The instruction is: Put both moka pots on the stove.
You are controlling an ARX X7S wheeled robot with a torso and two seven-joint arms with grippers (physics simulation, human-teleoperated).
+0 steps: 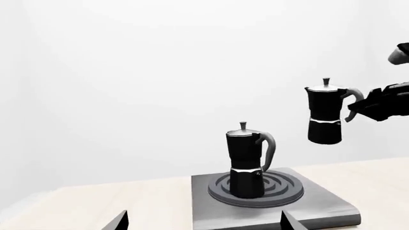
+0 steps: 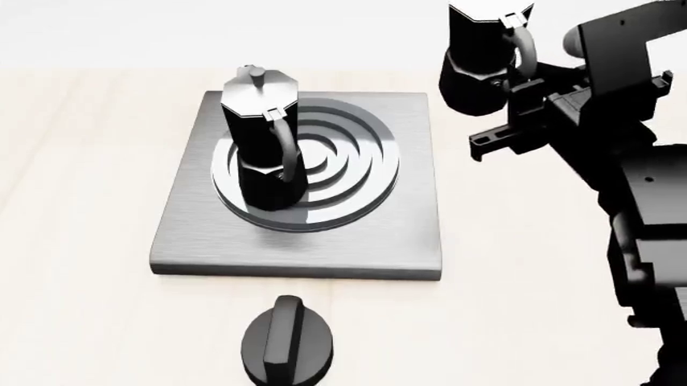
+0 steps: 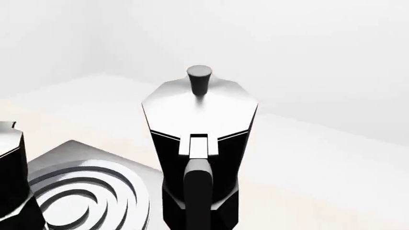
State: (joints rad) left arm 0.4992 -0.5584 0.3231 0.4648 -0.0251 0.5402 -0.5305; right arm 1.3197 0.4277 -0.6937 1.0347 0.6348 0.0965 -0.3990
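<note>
— Where are the pots?

— One moka pot (image 2: 263,141) is standing on the stove (image 2: 408,241), left of the middle of the picture. I am holding the second moka pot (image 2: 480,60) by its handle, up in the air at the upper right, with my right gripper (image 2: 526,100) squeezing it.

— How is it pointing?

— It is standing tall, lid up, handle toward me.

— What next?

— I think I need to move it left over the rings, then lower it. My left gripper (image 1: 201,223) is sitting open.

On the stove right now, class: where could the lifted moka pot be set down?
The burner's right half on the stove is bare, beside the standing moka pot. The left half is crowded. The right gripper holds the other pot aloft.
</note>
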